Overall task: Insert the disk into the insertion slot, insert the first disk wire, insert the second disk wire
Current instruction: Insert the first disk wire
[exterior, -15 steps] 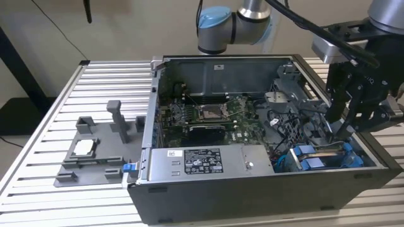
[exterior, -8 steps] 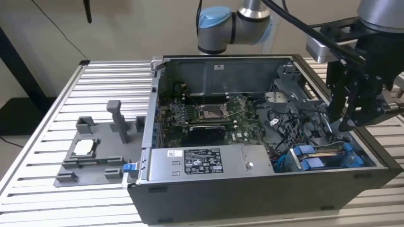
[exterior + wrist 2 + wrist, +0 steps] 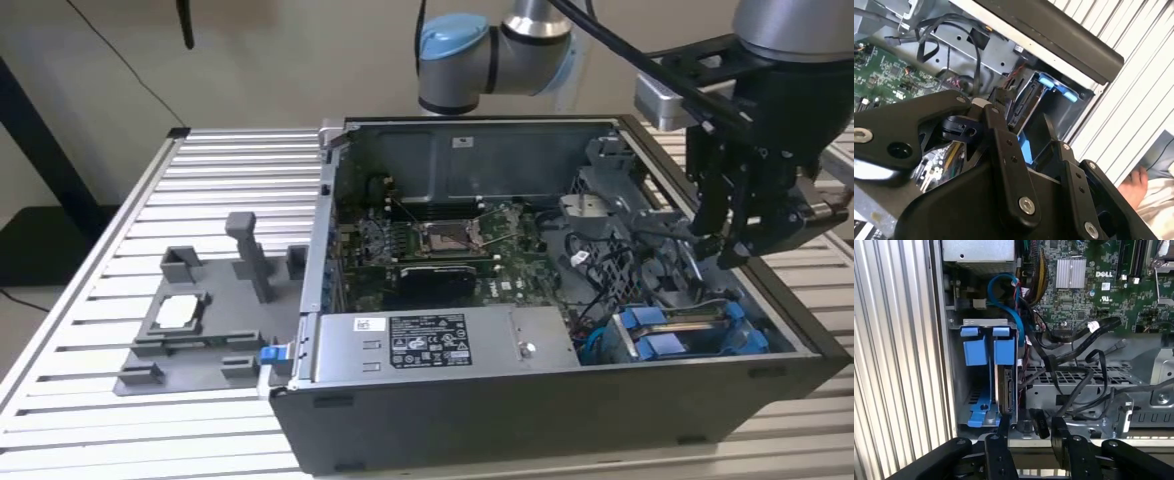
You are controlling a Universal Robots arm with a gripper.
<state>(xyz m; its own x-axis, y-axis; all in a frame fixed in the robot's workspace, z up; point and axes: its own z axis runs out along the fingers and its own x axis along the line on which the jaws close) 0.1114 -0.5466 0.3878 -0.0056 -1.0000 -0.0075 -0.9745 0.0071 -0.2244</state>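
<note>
The computer case (image 3: 534,420) lies open on the slatted table (image 3: 227,160), and the arm's gripper (image 3: 721,248) hangs over the case's end farthest from the grey fixture (image 3: 200,320), just above the drive cage in the near corner. Its jaws stand spread, with an open gap between the two black fingertips (image 3: 1003,426) in both wrist views.

The disk (image 3: 1006,387) sits inside the case, pushed into the insertion slot (image 3: 985,321) of the grey metal cage. Its blue carrier tab (image 3: 1004,347) rests at the cage's mouth, beside a second blue tab (image 3: 975,347) of the neighbouring bay. In the first wrist view the disk's bare connector edge faces the gripper (image 3: 1030,422). The disk lies just beyond one fingertip and apart from it.

A black connector (image 3: 1040,424) on a loose cable lies within the case between the two fingers, closer to the one farther from the disk; whether it touches that finger cannot be told. More black cables (image 3: 1074,365) loop across the perforated metal floor of the case toward the motherboard (image 3: 427,240). A blue cable (image 3: 1004,285) curls above the cage. The power supply (image 3: 441,345) fills the case's near side next to the cage.
</note>
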